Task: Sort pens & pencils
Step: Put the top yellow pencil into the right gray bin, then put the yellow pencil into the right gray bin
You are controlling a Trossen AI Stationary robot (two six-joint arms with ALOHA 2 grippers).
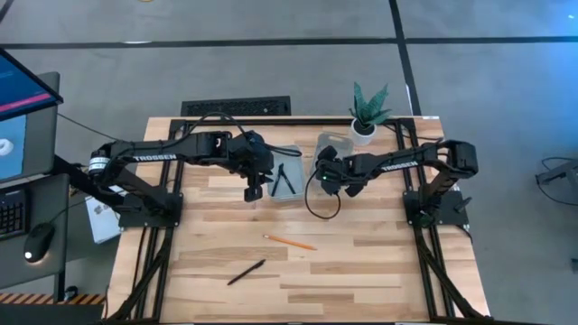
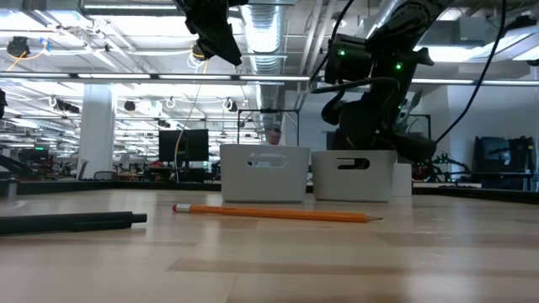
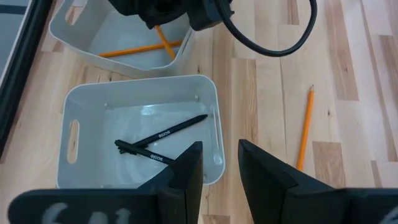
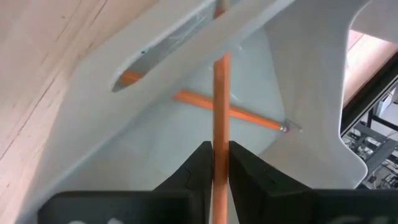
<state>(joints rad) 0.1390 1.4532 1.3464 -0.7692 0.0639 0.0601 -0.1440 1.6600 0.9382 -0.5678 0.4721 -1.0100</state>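
Nearest pencil: one orange pencil (image 2: 278,214) lies flat on the surface across the middle of the low view, its pink eraser end toward the left of the frame, not yet sorted.
Loose pen: a black pen (image 1: 246,272) lies alone on the surface at lower centre of the high view, well apart from both trays.
Right hand (image 4: 214,163): pinched narrow on a pencil (image 4: 219,118), holding it upright over the pencil tray (image 4: 311,87); the pose suggests a drop into that tray, where another pencil (image 4: 230,114) already lies crosswise.
Left hand (image 3: 219,165): fingers partly apart with nothing between them, hovering just past the rim of the pen tray (image 3: 78,118).
Pen tray contents: two pens (image 3: 163,135) crossed on its floor, kept apart from the orange ones.
Tray placement: the two pale trays stand side by side at upper centre of the high view, one kind in each.
Surface: pale wooden planks (image 1: 379,262) in a dark frame.
Room: a potted plant (image 1: 368,110) at the surface's far edge, a monitor (image 1: 23,113) at the left of the frame, grey floor; behind, an open hall with ceiling ducts and strip lights.
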